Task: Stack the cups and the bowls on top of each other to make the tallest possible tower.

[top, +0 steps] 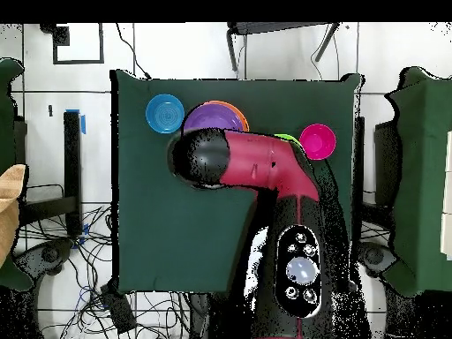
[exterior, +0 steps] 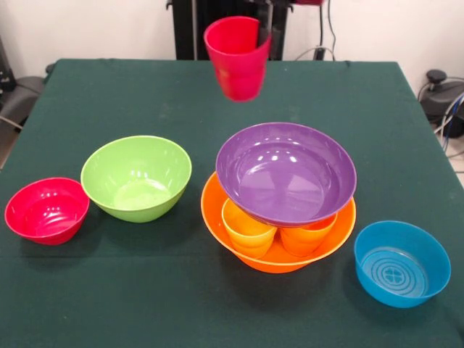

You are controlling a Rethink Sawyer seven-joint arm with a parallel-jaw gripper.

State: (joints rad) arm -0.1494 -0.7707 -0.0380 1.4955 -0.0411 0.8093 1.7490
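Red cup (exterior: 237,58) — purple bowl (exterior: 286,172) over orange bowl (exterior: 217,217) — dark green table (exterior: 109,94).

Bright, even light falls from above me. It puts small white glints inside the glossy purple plastic bowl (exterior: 286,172) and the lime green plastic bowl (exterior: 136,177), and soft, short shadows on the dark green tablecloth (exterior: 109,101). The red plastic cup (exterior: 237,58) I carry looks slightly smeared; the rest is sharp.
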